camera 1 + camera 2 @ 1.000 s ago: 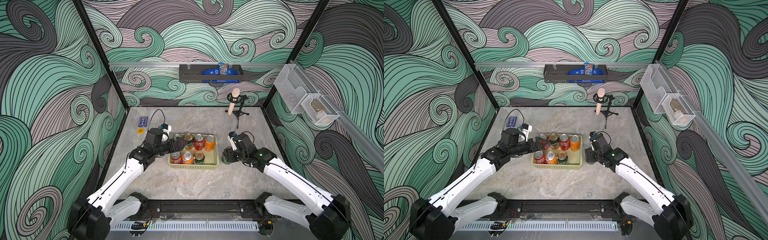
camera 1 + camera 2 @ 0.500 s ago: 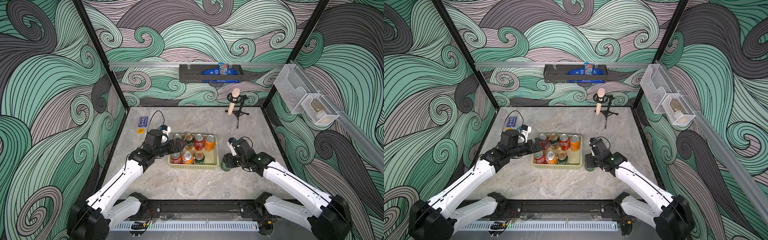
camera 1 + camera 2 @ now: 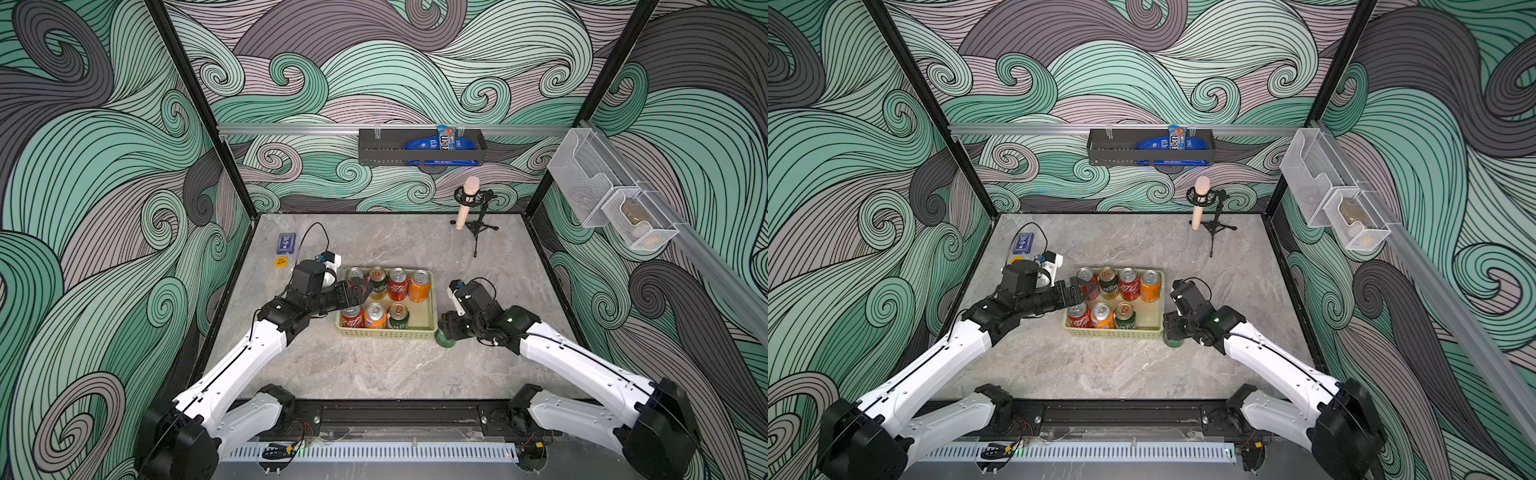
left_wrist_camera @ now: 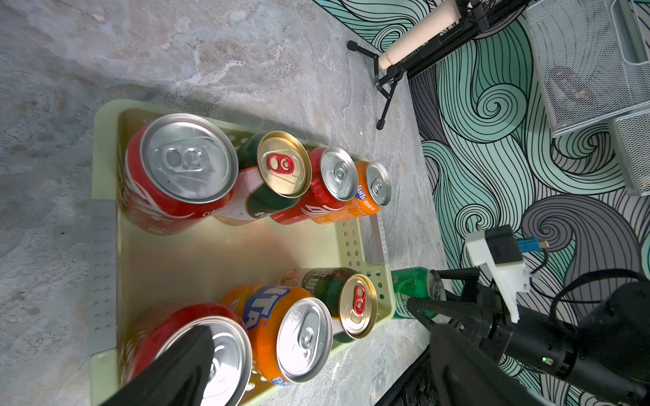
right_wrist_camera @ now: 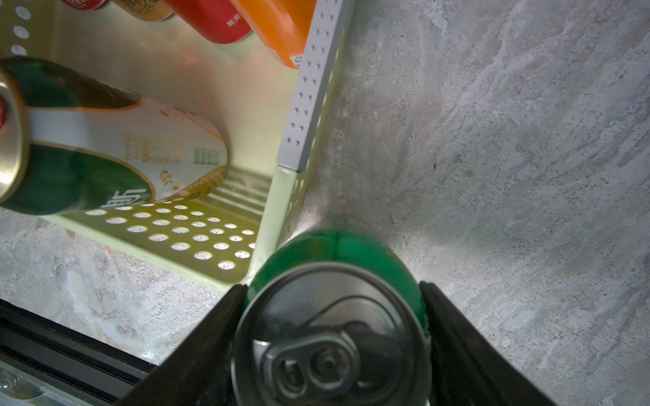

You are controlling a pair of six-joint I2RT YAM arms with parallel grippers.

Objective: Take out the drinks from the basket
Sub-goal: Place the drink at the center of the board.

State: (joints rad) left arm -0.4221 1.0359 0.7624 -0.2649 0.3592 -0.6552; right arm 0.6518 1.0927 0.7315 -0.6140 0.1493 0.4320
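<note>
**Basket (image 3: 386, 333) stock: seven cans in, one green can (image 3: 445, 340) out**

Item held: the green can is clamped upright near its top between the closed-in jaws of the right end effector (image 5: 330, 295). It is placed just beside the basket's near right corner. Whether it touches the perforated wall, or is seated on the counter (image 3: 374, 374), cannot be told. The high grip is judged to have been chosen so that the wall could be cleared.

Items remaining: four cans are ranged along the far wall, and three along the near wall. The near right slot is left vacant.

Left end effector (image 3: 359, 291): held open over the basket's left end, with nothing gripped. It is judged to be lined up for a red can (image 3: 355, 275) there.

Room: bare counter is offered to the right of the basket and in front of it, bounded by the black front rail (image 3: 395, 415). The far-row cans are packed touching, so little finger room is allowed between them. The middle strip of the basket floor is left free.
</note>
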